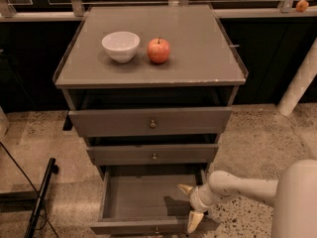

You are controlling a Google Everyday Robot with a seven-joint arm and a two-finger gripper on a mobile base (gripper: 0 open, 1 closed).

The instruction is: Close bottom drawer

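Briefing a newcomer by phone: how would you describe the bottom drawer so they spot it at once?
Find the grey cabinet with a bowl and apple on top; it has three drawers. The bottom drawer is the lowest. Unlike the middle drawer and top drawer, it is pulled far out, showing its inside, with the gripper by its right front corner.
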